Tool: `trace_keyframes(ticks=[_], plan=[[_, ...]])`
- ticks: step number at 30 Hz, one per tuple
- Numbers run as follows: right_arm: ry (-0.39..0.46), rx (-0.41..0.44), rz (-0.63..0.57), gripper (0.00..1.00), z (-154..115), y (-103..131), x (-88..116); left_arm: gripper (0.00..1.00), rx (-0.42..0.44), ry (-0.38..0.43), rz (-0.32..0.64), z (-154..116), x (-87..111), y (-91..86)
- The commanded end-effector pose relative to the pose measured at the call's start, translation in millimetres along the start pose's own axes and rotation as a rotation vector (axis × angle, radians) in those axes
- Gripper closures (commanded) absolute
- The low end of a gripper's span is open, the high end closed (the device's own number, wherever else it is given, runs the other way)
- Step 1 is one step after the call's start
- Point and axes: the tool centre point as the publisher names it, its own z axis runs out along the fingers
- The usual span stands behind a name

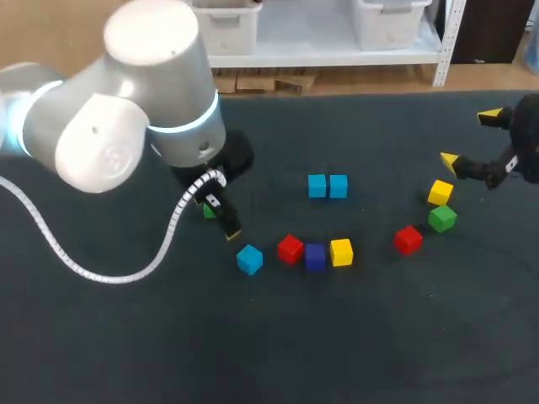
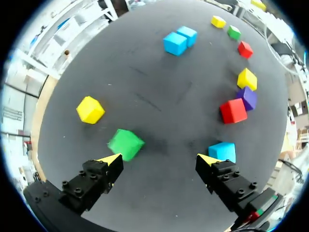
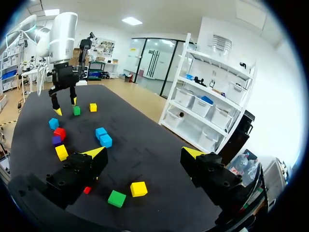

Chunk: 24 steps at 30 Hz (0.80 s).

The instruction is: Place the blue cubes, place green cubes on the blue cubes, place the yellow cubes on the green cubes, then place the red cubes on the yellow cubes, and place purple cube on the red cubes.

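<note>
You are operating in a robotics lab. Indicators: the grey left arm (image 1: 126, 109) has a lit blue joint ring and a white sheathed cable (image 1: 50, 240), and the right arm (image 1: 529, 135) faces it across a dark, matte tabletop (image 1: 379, 337) carrying small coloured cubes (image 1: 315, 256).

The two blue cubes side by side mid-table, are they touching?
Not touching. In the head view the left blue cube and the right blue cube sit side by side, a thin gap showing between them.
</note>
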Motion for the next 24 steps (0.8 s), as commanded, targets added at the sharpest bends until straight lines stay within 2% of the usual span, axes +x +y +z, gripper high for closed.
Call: trace_keyframes(ticks=[1,7,12,17,24], plan=[[0.005,0.023,-0.001,0.0,0.7,3.4,-1.2,0.0,-0.018,-0.017,-0.048,-23.5,13.8,-12.3],[0.005,0.023,-0.001,0.0,0.7,3.4,-1.2,0.0,-0.006,-0.031,-0.096,-19.4,15.6,-45.5],[0.005,0.023,-0.001,0.0,0.7,3.4,-1.2,0.0,0.066,-0.046,-0.174,1.6,12.7,-63.2],[0.005,0.023,-0.001,0.0,0.7,3.4,-1.2,0.0,0.057,-0.037,-0.188,21.7,9.2,-69.1],[0.005,0.023,-0.001,0.0,0.7,3.4,-1.2,0.0,0.031,-0.046,-0.145,21.8,0.0,-67.4]])
